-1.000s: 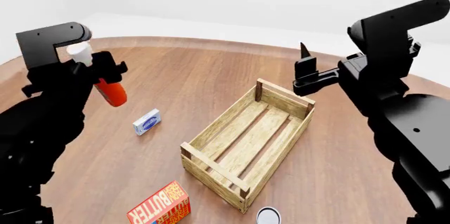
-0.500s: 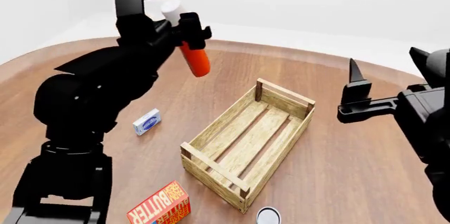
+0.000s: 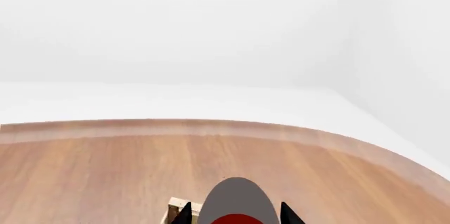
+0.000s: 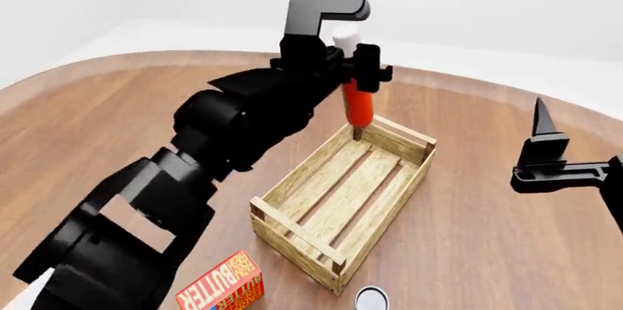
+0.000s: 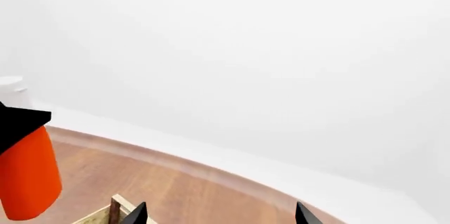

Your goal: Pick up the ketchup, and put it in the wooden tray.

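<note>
Left gripper [image 4: 357, 69] is clamped on the ketchup [image 4: 357, 104] just below its white cap; the bottle hangs nearly upright from the fingers, clear of the table [image 4: 146, 120]. Below the fingers, the bottle's lower end lies over the far corner post of the tray [image 4: 341, 197]; contact between them cannot be judged. In the left wrist view, the bottle's cap end fills the gap between the fingertips, with a tray corner [image 3: 177, 205] beside it.

Right gripper [image 4: 545, 153] holds nothing; its fingers stand apart, well to the side of the tray. A butter box [image 4: 222, 284] and a can [image 4: 371, 298] sit near the tray's near end.
</note>
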Controlling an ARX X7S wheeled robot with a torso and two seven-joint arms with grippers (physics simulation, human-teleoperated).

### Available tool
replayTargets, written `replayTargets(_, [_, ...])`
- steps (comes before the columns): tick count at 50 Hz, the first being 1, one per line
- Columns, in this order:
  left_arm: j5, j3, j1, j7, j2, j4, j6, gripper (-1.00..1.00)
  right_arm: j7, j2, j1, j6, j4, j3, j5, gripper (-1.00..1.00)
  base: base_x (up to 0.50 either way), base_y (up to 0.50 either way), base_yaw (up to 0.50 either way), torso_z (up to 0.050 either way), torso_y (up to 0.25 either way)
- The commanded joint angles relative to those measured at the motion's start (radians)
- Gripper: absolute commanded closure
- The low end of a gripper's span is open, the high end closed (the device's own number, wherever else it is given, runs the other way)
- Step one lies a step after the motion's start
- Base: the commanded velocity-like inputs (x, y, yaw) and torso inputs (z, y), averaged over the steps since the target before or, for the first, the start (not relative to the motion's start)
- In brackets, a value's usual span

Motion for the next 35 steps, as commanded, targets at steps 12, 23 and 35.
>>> replayTargets(12, [-0.492,0.698,-0.1,-0.035,0.015,-0.166,0.408,1.0,0.136,0.047,-0.121,-0.023,-0.021,0.168,0.205,-1.0,0.0,0.0,0.0,0.0,-0.072])
replayTargets(23, [-0.467,0.694,-0.097,-0.039,0.015,-0.174,0.41,1.0,0.18,0.068,-0.152,-0.049,-0.01,0.191,0.258,-1.0,0.0,0.0,0.0,0.0,-0.12])
replayTargets(35, [-0.478,0.694,-0.112,-0.033,0.015,-0.173,0.409,1.0,0.202,0.085,-0.18,-0.094,0.002,0.175,0.26,-1.0,0.0,0.0,0.0,0.0,-0.12])
